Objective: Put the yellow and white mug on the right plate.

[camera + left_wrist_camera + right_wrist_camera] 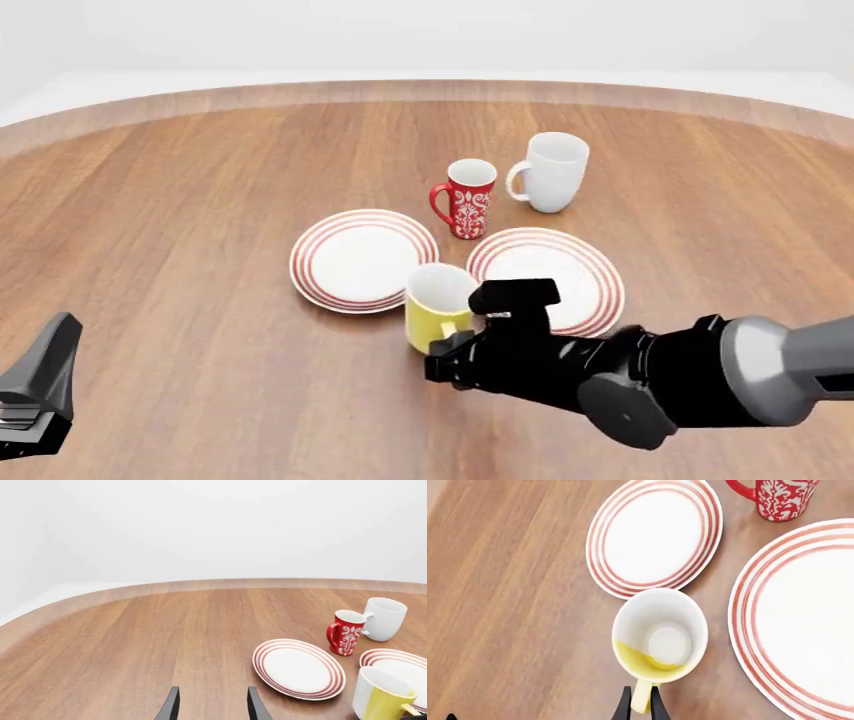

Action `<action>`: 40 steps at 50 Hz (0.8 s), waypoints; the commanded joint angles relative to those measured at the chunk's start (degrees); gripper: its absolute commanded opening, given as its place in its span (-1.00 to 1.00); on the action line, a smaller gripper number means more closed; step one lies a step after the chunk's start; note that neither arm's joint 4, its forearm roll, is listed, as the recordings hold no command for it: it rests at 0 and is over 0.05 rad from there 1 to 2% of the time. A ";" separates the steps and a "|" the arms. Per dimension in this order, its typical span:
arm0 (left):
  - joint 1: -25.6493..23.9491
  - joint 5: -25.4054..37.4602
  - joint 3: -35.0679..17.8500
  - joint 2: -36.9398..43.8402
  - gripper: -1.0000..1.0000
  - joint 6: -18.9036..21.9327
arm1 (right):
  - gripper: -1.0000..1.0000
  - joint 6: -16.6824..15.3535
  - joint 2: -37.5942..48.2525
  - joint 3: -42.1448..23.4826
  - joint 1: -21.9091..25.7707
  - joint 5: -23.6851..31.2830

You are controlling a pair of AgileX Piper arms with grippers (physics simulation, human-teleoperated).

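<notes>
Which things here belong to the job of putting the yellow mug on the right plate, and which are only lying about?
Part of the job:
yellow mug
right plate
right claw, closed on the mug's handle

Only lying about:
left plate
red mug
white mug
left claw, open, away from everything

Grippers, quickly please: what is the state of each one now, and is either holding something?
Left gripper: jaws open, holding nothing.
Right gripper: jaws shut on the handle of the yellow and white mug.
</notes>
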 commanded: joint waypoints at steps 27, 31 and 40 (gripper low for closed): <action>0.00 0.00 0.00 0.00 1.00 0.00 | -1.00 -7.88 -8.82 -3.34 -6.10 9.86; 0.00 0.00 0.00 0.00 1.00 0.00 | -1.00 -8.87 -9.42 -3.13 -7.37 10.14; 0.00 0.00 0.00 0.00 1.00 0.00 | -1.00 -11.40 -10.07 -3.21 -10.41 10.60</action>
